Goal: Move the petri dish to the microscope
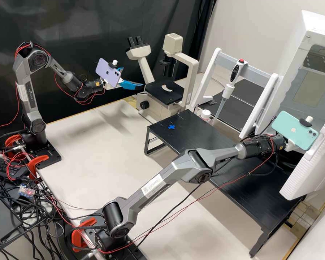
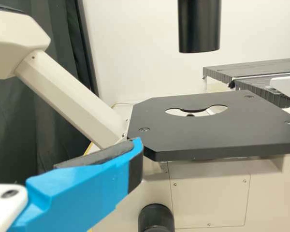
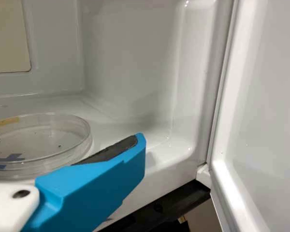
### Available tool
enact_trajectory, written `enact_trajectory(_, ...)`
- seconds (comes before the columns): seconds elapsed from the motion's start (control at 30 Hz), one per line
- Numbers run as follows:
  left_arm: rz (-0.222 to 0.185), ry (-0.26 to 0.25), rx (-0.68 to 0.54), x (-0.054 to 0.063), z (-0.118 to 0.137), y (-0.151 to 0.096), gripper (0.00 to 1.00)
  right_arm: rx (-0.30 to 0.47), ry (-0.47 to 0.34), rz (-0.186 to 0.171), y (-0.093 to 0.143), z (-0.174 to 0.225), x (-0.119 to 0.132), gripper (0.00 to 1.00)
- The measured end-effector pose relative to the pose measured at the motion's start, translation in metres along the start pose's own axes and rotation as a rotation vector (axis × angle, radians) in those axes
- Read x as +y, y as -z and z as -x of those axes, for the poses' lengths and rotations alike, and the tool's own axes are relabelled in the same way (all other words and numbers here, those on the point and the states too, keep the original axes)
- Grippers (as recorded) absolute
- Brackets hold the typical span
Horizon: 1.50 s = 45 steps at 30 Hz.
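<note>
Petri dish (image 3: 41, 147) sits inside the white chamber (image 3: 130, 58).

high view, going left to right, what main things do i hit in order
Left arm's base → lilac phone → microscope → pipette with a red top → mint-green phone

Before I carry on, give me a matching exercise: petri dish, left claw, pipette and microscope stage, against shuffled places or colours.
1. petri dish
2. left claw
3. pipette
4. microscope stage

A. red at its top end
B. black, with an opening
C. inside the white cabinet
D. beside the binocular microscope

Pairs: 1-C, 2-D, 3-A, 4-B
</note>
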Motion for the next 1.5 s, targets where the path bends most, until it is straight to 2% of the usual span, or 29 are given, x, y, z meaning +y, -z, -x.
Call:
enact_trajectory(0.6,0.0,0.0,0.0,0.0,0.0,0.0,1.0,-0.004,0.004,-0.002,-0.0013,-0.0003,-0.0013,0.0)
enact_trajectory(0.87,0.0,0.0,0.0,0.0,0.0,0.0,1.0,-0.01,0.009,0.013,-0.0027,0.001,-0.0015,0.0)
enact_trajectory(0.97,0.0,0.0,0.0,0.0,0.0,0.0,1.0,-0.01,0.011,0.002,-0.003,0.0009,-0.002,0.0)
enact_trajectory(1.5,0.0,0.0,0.0,0.0,0.0,0.0,1.0,-0.007,0.028,0.0,-0.0028,0.0085,0.0003,0.0)
